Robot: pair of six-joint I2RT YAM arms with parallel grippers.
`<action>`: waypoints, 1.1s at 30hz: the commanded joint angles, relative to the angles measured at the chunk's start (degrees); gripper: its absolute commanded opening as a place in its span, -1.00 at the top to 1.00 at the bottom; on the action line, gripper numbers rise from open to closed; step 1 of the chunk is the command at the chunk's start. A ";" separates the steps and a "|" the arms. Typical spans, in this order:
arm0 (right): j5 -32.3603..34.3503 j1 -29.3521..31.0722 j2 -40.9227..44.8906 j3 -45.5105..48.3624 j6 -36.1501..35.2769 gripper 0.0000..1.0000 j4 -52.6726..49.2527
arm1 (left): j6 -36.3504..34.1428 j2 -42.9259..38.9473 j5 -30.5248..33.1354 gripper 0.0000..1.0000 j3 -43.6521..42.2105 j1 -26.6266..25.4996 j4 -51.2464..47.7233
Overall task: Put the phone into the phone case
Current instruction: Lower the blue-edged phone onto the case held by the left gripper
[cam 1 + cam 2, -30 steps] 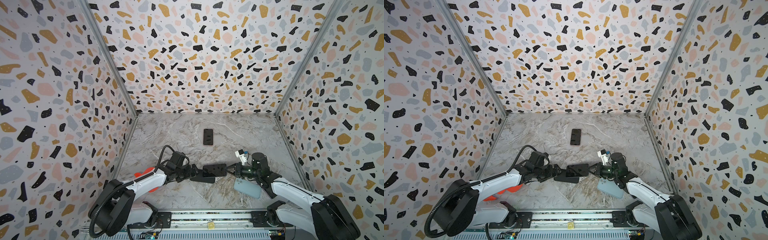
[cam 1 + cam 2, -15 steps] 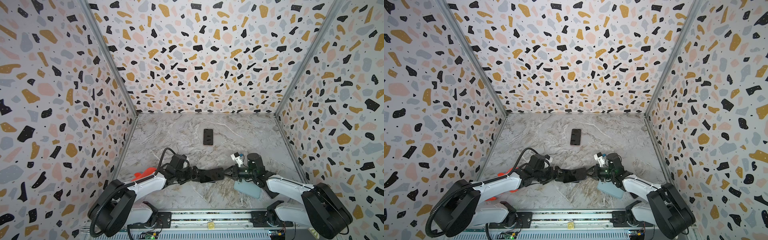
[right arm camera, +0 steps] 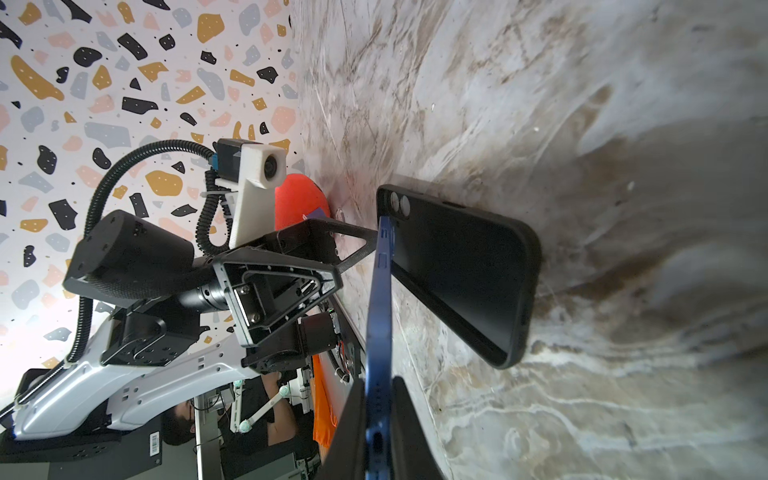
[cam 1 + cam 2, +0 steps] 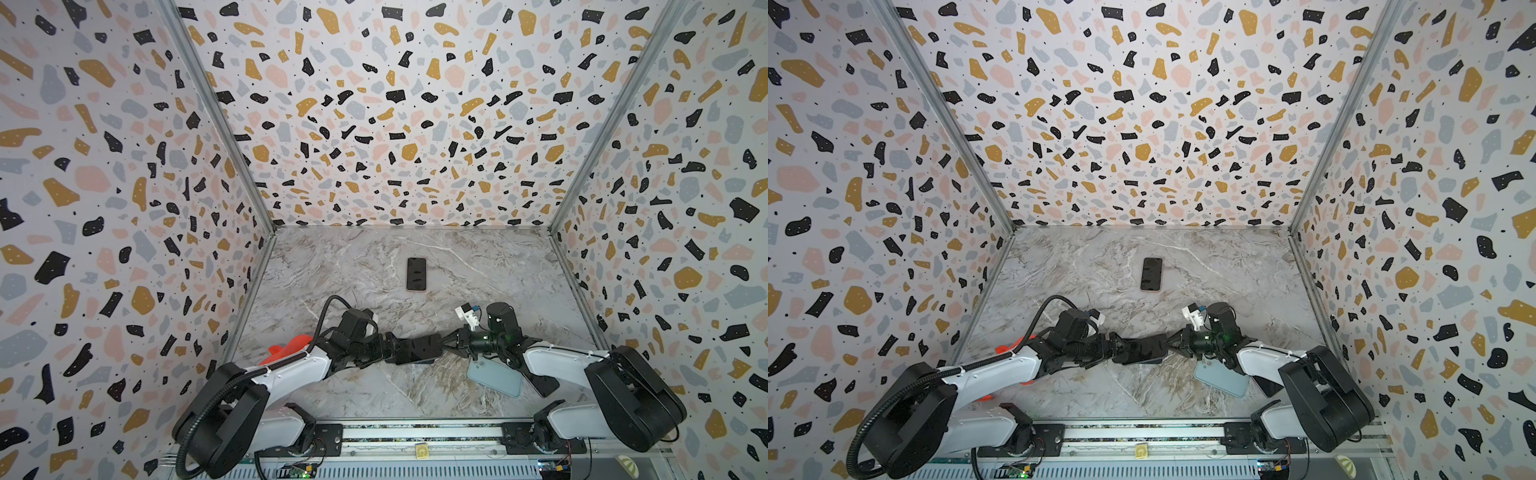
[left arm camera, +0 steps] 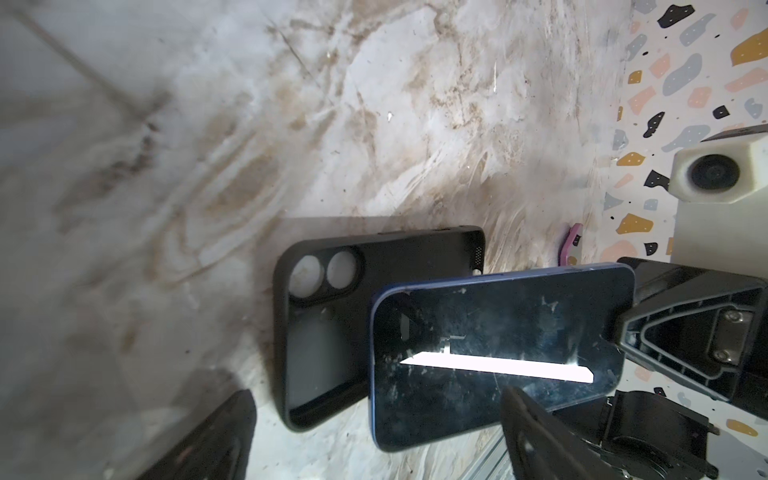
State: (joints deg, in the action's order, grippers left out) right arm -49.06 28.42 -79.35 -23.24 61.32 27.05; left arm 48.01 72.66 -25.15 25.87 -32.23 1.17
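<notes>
The phone (image 5: 494, 353) is dark blue, its case (image 5: 332, 328) matte black, on a grey-brown marbled table (image 4: 478, 266) inside terrazzo-speckled walls (image 4: 395, 124).

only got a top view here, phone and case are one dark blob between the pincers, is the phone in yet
Observer: Not yet. In the left wrist view the blue phone sits tilted over the black case, only partly overlapping it.
Operator: who's holding it
Observer: The right pincer is shut on one end of the phone, seen edge-on in the right wrist view.
Operator: and the left one
Observer: The left pincer is open, one fingertip at the phone's far end.
</notes>
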 commanded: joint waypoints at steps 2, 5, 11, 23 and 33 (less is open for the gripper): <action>-2.45 0.31 -1.33 -2.84 1.26 1.00 2.71 | -2.13 0.16 0.61 -0.84 1.88 0.50 -1.35; -2.32 0.29 -2.90 -3.15 1.48 1.00 2.83 | -2.09 1.57 0.88 -0.84 2.51 0.50 -1.36; -2.00 0.29 -5.75 -3.89 1.61 1.00 2.84 | -1.01 2.66 0.44 -0.84 1.99 0.50 0.93; -0.73 0.03 -8.55 -4.89 0.47 1.00 2.38 | -0.85 3.89 -0.21 -0.84 1.64 0.50 2.29; 1.18 0.58 -9.61 -5.76 -2.14 1.00 -0.48 | -0.13 4.59 -1.42 -0.85 1.03 0.50 4.36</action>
State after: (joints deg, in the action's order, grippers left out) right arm -49.32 28.58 -88.75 -27.64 61.19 28.71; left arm 47.59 76.66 -25.63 27.11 -31.92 4.21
